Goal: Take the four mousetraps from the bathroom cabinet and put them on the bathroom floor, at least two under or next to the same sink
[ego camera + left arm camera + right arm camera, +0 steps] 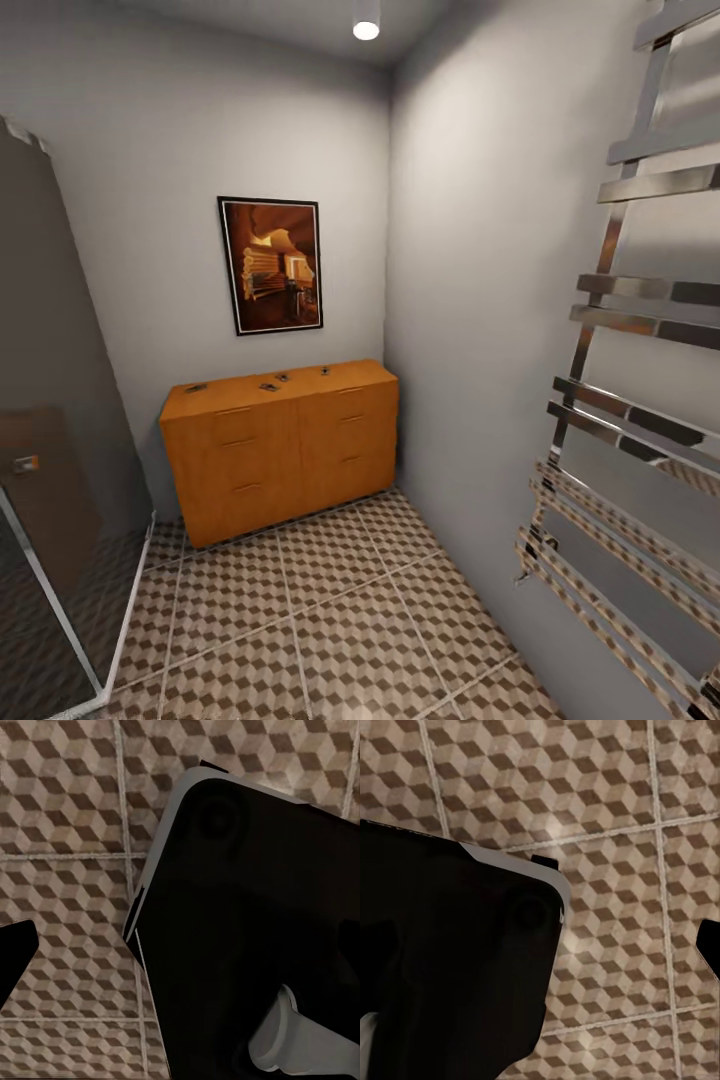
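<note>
The orange-brown wooden cabinet (pixel 280 450) stands against the far wall in the head view. On its flat top lie several small mousetraps: one at the left (pixel 196 387), two near the middle (pixel 268 386) (pixel 282 377) and one further right (pixel 325 370). Cube-patterned bathroom floor (pixel 330 620) stretches from me to the cabinet. The sink is out of view. Both wrist views look down on the tiles past my black body. My left gripper (pixel 180 960) shows one dark fingertip (pixel 15 960) at the picture's edge. My right gripper (pixel 540 949) shows one fingertip (pixel 711 949) likewise. Neither holds anything.
A glass shower screen (pixel 60 520) with a pale frame runs along the left. A chrome towel radiator (pixel 620 480) juts from the right wall close to me. A framed picture (pixel 271 264) hangs above the cabinet. A tiled lane leads straight ahead.
</note>
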